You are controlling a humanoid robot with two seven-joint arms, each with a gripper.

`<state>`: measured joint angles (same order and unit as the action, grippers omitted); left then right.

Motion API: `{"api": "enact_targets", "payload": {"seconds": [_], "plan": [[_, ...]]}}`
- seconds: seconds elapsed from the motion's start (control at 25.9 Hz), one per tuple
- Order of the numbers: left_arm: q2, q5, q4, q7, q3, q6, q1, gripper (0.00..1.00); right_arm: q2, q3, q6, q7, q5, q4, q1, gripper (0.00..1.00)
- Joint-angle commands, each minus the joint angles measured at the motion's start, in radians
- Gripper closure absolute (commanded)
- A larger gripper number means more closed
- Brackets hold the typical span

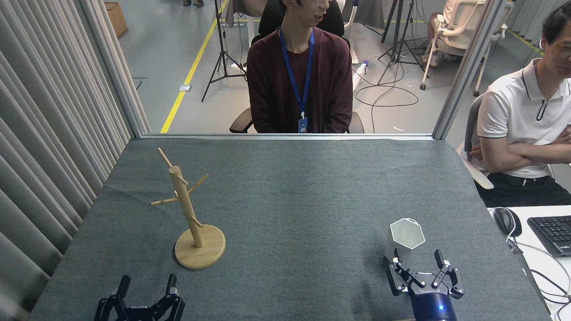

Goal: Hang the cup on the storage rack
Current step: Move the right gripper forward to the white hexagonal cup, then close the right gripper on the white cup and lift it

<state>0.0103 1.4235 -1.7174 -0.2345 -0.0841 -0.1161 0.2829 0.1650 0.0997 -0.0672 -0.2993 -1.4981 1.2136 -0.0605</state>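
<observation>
the right gripper (417, 259) is standing open, its two black fingers (441, 261) spread wide and pointing away from the robot. it is holding nothing. the cup (403, 240) is sitting upright on the grey mat (294, 196) directly ahead of this gripper, just beyond the fingertips. the left finger is overlapping the cup's lower near side in this view; whether it is touching the cup cannot be told. the right finger is standing clear, to the right of the cup's base. the cup's open hexagonal mouth is facing up, and a small tab is showing at the far edge of its rim.

the left gripper (145, 285) is held above the table at the near edge of the mat, its fingers likewise parted and empty. the rack (189, 214) is standing ahead of it and slightly to its right, near but apart from it. the rack is upright on its round base, with thin pegs angling off the post; all pegs are bare. the rack is standing well apart from the cup, far to the left of the right gripper.

beyond the far edge of the mat a person in a dark red top (299, 76) is sitting facing the robot. a second person in a white shirt (522, 116) is sitting to the right of the right gripper, arms folded. a mouse (506, 221) and keyboard (553, 234) are lying on a white desk beside the mat, right of the cup.
</observation>
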Motion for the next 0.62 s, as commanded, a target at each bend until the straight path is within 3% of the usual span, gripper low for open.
{"api": "enact_targets", "payload": {"seconds": [0.0, 0.58], "plan": [[0.002, 0.0, -0.001, 0.0, 0.0, -0.001, -0.001, 0.01, -0.001, 0.0, 0.003, -0.004, -0.002, -0.04, -0.032, 0.01], [0.004, 0.002, -0.002, 0.001, -0.002, -0.001, -0.005, 0.01, -0.002, -0.008, 0.003, -0.012, -0.002, -0.184, -0.131, 0.01]]}}
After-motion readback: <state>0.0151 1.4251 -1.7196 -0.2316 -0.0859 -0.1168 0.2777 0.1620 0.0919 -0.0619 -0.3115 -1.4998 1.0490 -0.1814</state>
